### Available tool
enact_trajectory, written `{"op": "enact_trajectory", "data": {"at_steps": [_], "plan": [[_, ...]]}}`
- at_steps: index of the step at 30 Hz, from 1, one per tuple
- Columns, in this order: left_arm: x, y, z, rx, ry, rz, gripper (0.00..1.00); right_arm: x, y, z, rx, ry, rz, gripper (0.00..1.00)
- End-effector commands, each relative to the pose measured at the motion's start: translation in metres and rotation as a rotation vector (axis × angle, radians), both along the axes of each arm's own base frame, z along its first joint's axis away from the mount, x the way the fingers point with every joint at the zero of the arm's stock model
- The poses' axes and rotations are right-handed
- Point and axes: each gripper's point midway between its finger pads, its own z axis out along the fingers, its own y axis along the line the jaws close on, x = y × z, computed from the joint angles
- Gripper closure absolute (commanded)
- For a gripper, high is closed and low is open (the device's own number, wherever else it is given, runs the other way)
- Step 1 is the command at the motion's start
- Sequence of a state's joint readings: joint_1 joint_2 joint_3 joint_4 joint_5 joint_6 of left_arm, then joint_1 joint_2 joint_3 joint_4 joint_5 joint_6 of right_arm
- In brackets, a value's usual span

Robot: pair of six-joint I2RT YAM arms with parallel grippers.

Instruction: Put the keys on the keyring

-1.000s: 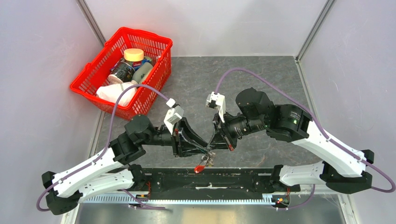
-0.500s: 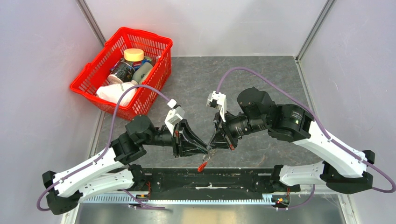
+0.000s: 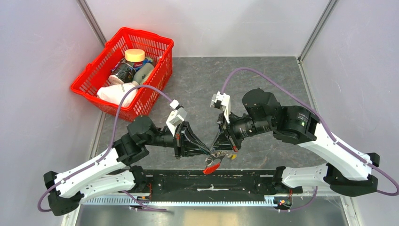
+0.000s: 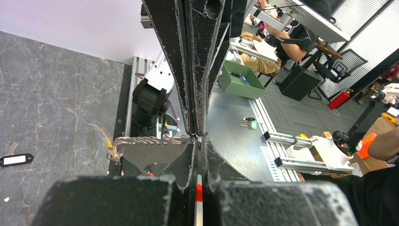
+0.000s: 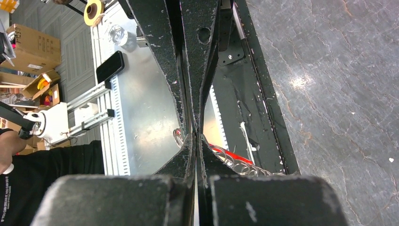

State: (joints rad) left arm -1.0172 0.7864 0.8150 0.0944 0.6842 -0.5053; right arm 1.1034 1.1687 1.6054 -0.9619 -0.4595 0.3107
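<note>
Left hand is pinched shut, tip to tip with right hand, which is clamped on the keyring; red strap dangles under both, keys bunched beside right hand's tips.

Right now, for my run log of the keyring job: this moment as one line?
left gripper: shut on keyring | right gripper: shut on keyring | red strap: hanging below grippers

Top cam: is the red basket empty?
No, the red basket holds several things, among them a jar with a pale yellow lid and a white bundle.
</note>
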Motion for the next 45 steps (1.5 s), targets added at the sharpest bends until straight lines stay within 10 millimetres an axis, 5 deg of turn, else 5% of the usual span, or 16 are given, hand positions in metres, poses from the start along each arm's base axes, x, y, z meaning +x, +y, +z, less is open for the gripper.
{"op": "enact_trajectory", "data": {"at_steps": [1, 8, 29, 36, 45], "plan": [[0.0, 0.0, 0.009, -0.045, -0.021, 0.003, 0.98, -0.003, 0.009, 0.038, 0.144, -0.035, 0.018, 1.0], [0.001, 0.006, 0.01, -0.064, -0.044, 0.031, 0.98, -0.005, 0.007, 0.049, 0.19, -0.028, 0.012, 0.97], [0.0, 0.006, 0.011, -0.066, -0.065, 0.028, 0.98, 0.0, -0.005, 0.061, 0.235, -0.06, -0.062, 0.68], [-0.001, 0.008, 0.014, -0.075, -0.067, 0.023, 0.98, 0.028, -0.017, 0.04, 0.14, -0.104, -0.239, 0.59], [0.006, 0.014, 0.014, -0.071, -0.072, 0.094, 0.98, 0.101, -0.045, -0.033, -0.176, -0.135, -0.629, 0.53]]}}
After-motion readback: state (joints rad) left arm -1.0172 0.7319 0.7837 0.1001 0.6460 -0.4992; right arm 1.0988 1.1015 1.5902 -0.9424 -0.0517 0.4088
